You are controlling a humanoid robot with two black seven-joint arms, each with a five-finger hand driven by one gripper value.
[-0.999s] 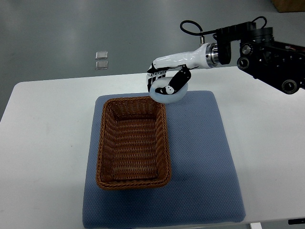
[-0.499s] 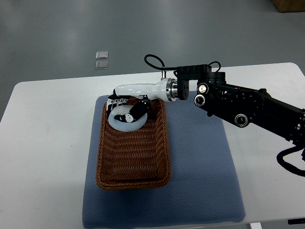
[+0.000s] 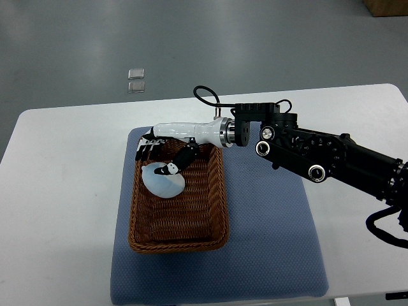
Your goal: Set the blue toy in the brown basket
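Top view, right hand [image 3: 167, 153]: reaches in from the right, over the far left part of the basket; the white forearm runs back to a black arm.
Fingers [image 3: 145, 145]: spread toward the far left rim; the dark thumb lies on or just above the toy. Whether any grip remains cannot be told.
Blue toy [image 3: 162, 180]: pale blue, rounded, inside the brown basket [image 3: 220, 210], in its far half and toward the left wall, seemingly resting on the woven floor.
Basket: sits on a blue mat [image 3: 274, 217] on the white table [image 3: 57, 191].
Left hand: not in the picture.
Handling (judgement): looks light, smooth and a little slippery, probably stiff plastic or firm rubber, not fragile. The rounded body is best pinched across its width, thumb against fingers.
Step (judgement): release into the basket, nearly done.
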